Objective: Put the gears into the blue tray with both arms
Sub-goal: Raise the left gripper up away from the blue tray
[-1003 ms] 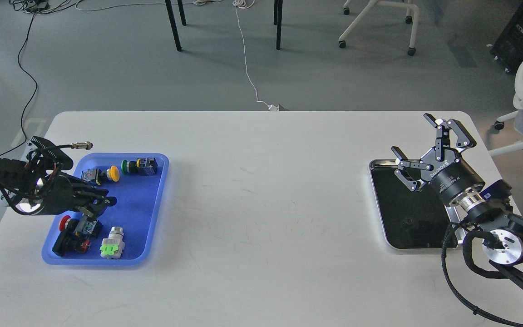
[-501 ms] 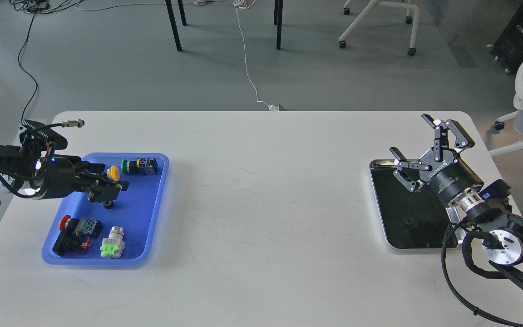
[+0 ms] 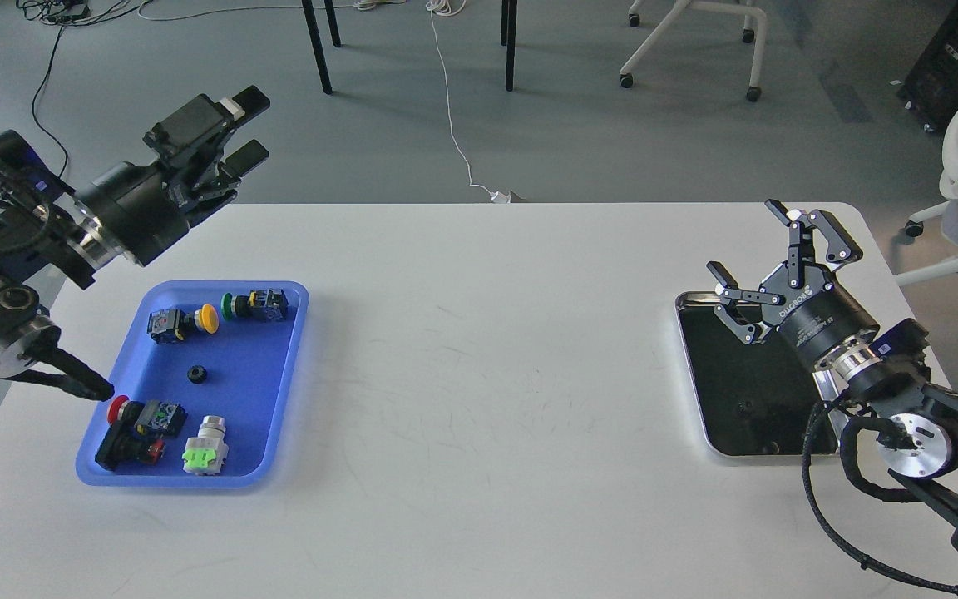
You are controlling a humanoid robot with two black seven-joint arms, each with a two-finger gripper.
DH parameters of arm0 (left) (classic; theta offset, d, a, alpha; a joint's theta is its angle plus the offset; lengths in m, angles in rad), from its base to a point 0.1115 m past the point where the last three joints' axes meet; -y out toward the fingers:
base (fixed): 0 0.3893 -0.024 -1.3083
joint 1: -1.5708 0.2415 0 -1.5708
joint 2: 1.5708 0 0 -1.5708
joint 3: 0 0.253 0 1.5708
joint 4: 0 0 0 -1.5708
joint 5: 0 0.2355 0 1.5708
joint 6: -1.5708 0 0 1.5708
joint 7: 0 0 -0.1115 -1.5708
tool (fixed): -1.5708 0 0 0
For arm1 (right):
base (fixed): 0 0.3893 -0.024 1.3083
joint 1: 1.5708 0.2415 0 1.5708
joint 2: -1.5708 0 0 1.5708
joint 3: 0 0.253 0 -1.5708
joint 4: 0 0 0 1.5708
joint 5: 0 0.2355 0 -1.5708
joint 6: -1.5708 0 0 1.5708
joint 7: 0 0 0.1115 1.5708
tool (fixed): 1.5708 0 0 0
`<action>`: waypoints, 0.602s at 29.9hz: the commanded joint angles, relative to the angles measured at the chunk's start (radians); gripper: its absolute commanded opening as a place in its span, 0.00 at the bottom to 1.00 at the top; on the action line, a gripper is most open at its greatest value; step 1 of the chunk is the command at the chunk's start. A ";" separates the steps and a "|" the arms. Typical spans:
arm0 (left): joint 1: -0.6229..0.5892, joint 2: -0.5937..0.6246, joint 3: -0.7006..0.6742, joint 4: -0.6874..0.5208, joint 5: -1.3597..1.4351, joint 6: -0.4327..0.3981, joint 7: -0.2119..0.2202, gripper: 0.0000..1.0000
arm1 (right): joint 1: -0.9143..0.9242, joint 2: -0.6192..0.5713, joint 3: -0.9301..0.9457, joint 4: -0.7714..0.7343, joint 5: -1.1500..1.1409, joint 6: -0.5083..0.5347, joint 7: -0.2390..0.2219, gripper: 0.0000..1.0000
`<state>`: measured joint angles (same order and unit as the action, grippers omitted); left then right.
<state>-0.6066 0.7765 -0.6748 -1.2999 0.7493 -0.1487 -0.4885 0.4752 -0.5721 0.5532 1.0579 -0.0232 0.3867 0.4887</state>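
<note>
A single small black gear [image 3: 195, 374] lies loose in the middle of the blue tray [image 3: 275, 391] at the table's left. High above the tray's far-left corner, my left gripper [image 3: 250, 125] is open and holds nothing. At the right, over the far end of the black tray [image 3: 737, 399], my right gripper [image 3: 747, 241] is spread open and empty. A faint small round thing [image 3: 747, 408] sits on the black tray's floor; I cannot tell whether it is a gear.
Several coloured push-button switches share the blue tray: yellow [image 3: 180, 323] and green [image 3: 256, 304] ones at its far end, a red one [image 3: 136, 418] and a white-green one [image 3: 206, 448] at the near end. Chairs and table legs stand on the floor beyond the table.
My left gripper let go of the gear in the blue tray, then rose up and back, well above the table. The right gripper shifted slightly left and stayed open.
</note>
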 commanded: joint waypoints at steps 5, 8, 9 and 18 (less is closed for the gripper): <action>0.128 -0.166 -0.274 -0.002 -0.037 -0.002 0.000 0.98 | 0.003 0.017 -0.042 -0.004 0.000 0.000 0.000 0.99; 0.146 -0.194 -0.298 -0.002 -0.041 -0.002 0.000 0.98 | 0.003 0.017 -0.047 -0.006 0.000 0.000 0.000 0.99; 0.151 -0.197 -0.298 -0.002 -0.041 -0.005 0.000 0.98 | 0.003 0.017 -0.049 -0.007 0.000 -0.002 0.000 0.99; 0.209 -0.270 -0.357 -0.002 -0.044 -0.028 0.079 0.98 | 0.000 0.011 -0.050 -0.001 0.000 0.000 0.000 0.99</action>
<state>-0.4120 0.5290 -1.0076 -1.3025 0.7064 -0.1645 -0.4266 0.4762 -0.5554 0.5031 1.0545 -0.0231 0.3850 0.4887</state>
